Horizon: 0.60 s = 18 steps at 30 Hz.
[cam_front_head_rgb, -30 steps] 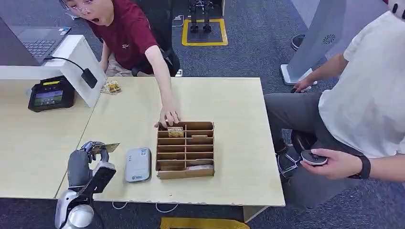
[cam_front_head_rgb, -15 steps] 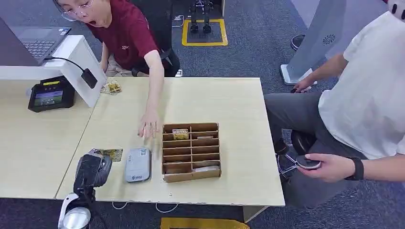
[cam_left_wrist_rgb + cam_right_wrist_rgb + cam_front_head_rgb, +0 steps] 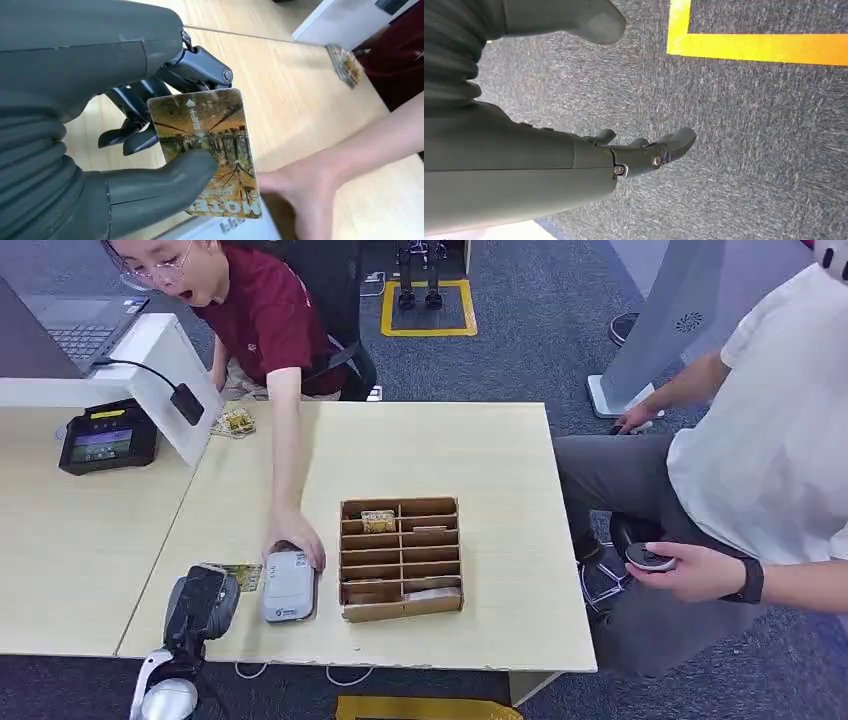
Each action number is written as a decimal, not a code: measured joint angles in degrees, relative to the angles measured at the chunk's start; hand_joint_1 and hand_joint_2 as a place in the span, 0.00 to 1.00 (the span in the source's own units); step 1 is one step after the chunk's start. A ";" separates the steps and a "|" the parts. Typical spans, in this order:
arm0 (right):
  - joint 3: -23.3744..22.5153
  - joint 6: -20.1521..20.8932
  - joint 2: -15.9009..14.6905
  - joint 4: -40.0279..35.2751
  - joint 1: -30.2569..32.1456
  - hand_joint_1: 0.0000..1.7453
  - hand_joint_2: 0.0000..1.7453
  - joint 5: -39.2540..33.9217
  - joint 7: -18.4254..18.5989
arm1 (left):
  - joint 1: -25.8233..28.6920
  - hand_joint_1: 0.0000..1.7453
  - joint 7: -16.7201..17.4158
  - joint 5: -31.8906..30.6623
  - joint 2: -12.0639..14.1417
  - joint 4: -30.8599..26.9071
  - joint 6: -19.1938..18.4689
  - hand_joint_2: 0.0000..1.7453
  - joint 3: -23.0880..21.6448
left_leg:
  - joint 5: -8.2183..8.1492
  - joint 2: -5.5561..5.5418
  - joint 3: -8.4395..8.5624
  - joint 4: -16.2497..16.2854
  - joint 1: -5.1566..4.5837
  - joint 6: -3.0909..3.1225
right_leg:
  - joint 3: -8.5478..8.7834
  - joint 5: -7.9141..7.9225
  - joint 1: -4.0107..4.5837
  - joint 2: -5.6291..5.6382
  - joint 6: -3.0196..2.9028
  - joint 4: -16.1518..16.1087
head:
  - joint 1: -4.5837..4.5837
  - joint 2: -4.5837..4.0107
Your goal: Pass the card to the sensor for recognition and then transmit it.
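Fingers (image 3: 131,131) and thumb of my left hand (image 3: 200,602) pinch the card (image 3: 207,150) between them, the thumb pressed on its printed face and the darker fingers behind it. In the head view the card (image 3: 240,575) sticks out from that hand towards the right, low over the table (image 3: 470,450) and roughly flat, its long axis running across from my hand towards the reader.

Just to the right of the card lies the grey card reader (image 3: 288,587), the sensor I take the task to mean. The card's free end is just beside the reader's near edge; I cannot tell whether they touch. A person's hand (image 3: 294,535) rests on the reader's far end, so my move has to stay at the near end, sliding the card rightwards over the reader's face and well short of those knuckles.

Further right stands the cardboard divider box (image 3: 400,558), just beside the reader, with a card standing in one of its back compartments.

My right hand (image 3: 644,150) hangs over the carpet, fingers loosely spread and holding nothing. It is well apart from the table, so the left hand is the nearer one by far.
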 joint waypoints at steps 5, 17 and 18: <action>-0.02 -0.02 0.07 0.00 -0.01 0.00 1.00 0.00 0.00 | 0.00 1.00 1.18 -2.66 -0.15 1.40 0.40 1.00 -0.02 | 0.00 0.00 0.00 0.00 0.00 0.00 | 0.00 0.00 0.00 0.00 0.00 0.00 | 0.00 0.02; -0.02 -0.17 0.13 0.02 -0.03 0.00 1.00 0.02 0.04 | 1.61 1.00 2.21 -0.07 -1.97 2.62 -4.48 1.00 -0.59 | 0.00 -0.02 -0.01 0.00 -0.02 0.01 | 0.01 -0.01 0.00 -0.01 0.02 -0.01 | 0.00 0.00; 0.00 -0.17 0.13 0.02 -0.03 0.00 1.00 0.02 0.04 | 1.60 1.00 2.21 -0.07 -2.05 2.71 -4.48 1.00 -0.68 | 0.00 -0.02 0.00 0.00 -0.03 0.01 | 0.01 -0.01 0.00 -0.01 0.02 -0.01 | 0.00 0.02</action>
